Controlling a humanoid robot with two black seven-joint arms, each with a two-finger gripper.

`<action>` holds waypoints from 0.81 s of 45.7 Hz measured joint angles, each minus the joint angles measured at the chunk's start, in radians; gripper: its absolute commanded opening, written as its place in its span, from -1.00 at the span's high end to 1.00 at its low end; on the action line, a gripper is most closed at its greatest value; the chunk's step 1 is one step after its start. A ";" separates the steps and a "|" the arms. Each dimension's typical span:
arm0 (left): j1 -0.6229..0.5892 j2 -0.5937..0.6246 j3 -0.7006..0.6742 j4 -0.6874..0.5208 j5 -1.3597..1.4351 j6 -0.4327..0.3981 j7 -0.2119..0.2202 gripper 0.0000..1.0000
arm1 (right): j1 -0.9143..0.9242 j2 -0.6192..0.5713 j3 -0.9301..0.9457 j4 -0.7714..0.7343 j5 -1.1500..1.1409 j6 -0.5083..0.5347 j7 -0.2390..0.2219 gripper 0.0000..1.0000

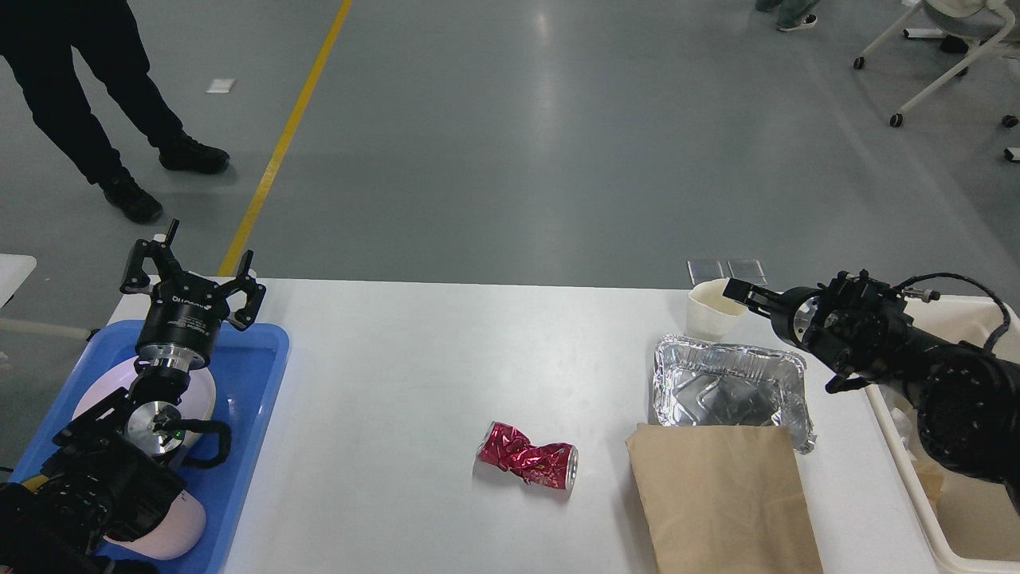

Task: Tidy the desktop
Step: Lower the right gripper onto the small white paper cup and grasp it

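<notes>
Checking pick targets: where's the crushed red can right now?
Head view: the crushed red can lies on its side on the desktop, centre-front, just left of the brown paper bag.

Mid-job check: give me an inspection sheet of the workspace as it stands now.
Surface: white desktop, mostly bare in the middle.
Job's things: crushed red can, foil tray, brown paper bag, white cup.
Clutter: blue tray at left holding a white dish; beige bin at right.
Grippers: left gripper open above tray; right gripper shut on white cup rim.
Cables: black cable on right arm.
Surroundings: person's legs, yellow floor line, chair.
</notes>
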 measured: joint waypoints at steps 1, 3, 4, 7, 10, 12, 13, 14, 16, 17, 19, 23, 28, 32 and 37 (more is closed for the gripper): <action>0.000 0.000 0.000 0.000 0.000 0.000 0.000 -0.93 | -0.003 0.002 0.000 -0.001 0.000 0.000 0.000 -0.75; 0.000 0.000 0.000 0.000 0.000 0.000 0.000 -0.93 | -0.008 0.007 0.000 -0.003 0.000 0.000 0.000 -0.70; 0.000 0.000 0.000 0.000 0.000 0.000 0.000 -0.93 | -0.010 0.008 0.000 -0.003 0.000 0.000 0.000 -0.65; 0.000 0.000 0.000 0.000 0.000 0.000 0.000 -0.93 | -0.016 0.012 0.000 -0.004 0.000 0.000 0.000 -0.48; 0.000 0.000 0.000 0.000 0.000 0.000 0.000 -0.93 | -0.021 0.017 0.000 -0.004 -0.001 0.000 -0.001 -0.24; 0.000 0.000 0.000 0.000 0.000 0.000 0.000 -0.93 | -0.024 0.021 0.000 -0.004 -0.001 -0.001 -0.001 0.04; 0.000 0.000 0.000 0.000 0.000 0.000 0.000 -0.93 | -0.026 0.022 0.000 -0.004 -0.001 -0.001 -0.003 0.16; 0.000 0.000 0.000 0.000 0.000 0.000 0.000 -0.93 | -0.026 0.023 0.000 -0.005 -0.001 -0.002 -0.004 0.28; 0.000 0.000 0.000 0.000 0.000 0.000 0.000 -0.93 | -0.027 0.024 0.000 -0.005 -0.001 -0.002 -0.015 0.44; 0.000 0.000 0.000 0.000 0.000 0.000 0.000 -0.93 | -0.027 0.024 0.000 -0.005 -0.001 -0.002 -0.022 0.52; 0.000 0.000 0.000 0.000 0.000 0.000 0.000 -0.93 | -0.028 0.024 -0.001 -0.005 -0.001 -0.003 -0.053 0.64; 0.000 0.000 0.000 0.000 0.000 0.000 0.000 -0.93 | -0.028 0.024 0.006 -0.005 -0.001 -0.003 -0.076 1.00; 0.000 0.000 0.000 0.000 0.000 0.000 0.000 -0.93 | -0.028 0.023 0.022 -0.005 0.001 -0.003 -0.086 1.00; 0.000 0.000 0.000 0.000 0.000 0.000 0.000 -0.93 | -0.028 0.023 0.029 -0.005 0.001 -0.003 -0.087 1.00; 0.000 0.000 0.000 0.000 0.000 0.000 0.000 -0.93 | -0.028 0.023 0.042 -0.004 0.001 -0.002 -0.088 1.00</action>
